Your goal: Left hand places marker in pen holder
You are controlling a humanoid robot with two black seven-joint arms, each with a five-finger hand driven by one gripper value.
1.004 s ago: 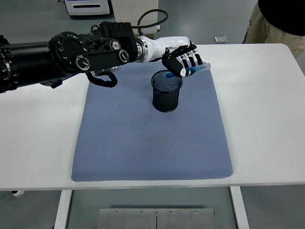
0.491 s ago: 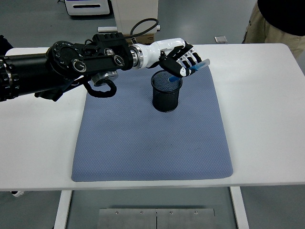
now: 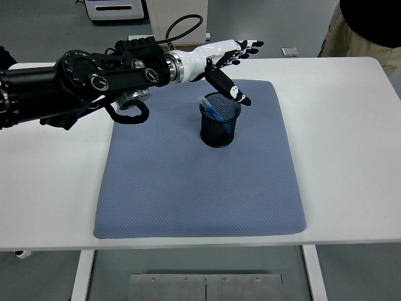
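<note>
Marker (image 3: 212, 110) sits in the holder (image 3: 219, 128), leaning left w/ its upper end poking past the rim. Holder stands upright on the far part of the blue mat (image 3: 199, 188), mid-desk (image 3: 351, 150). Left robot hand (image 3: 229, 58) hangs just above and behind the holder, fingers spread wide, thumb pointing down toward the rim, gripping nothing. Person's clothing (image 3: 366, 25) at far right corner.

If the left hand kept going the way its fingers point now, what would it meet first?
The left hand is open, fingers aimed right and away, past the pen holder holding the marker. That line looks free along the table's far edge, though depth is unclear.
</note>
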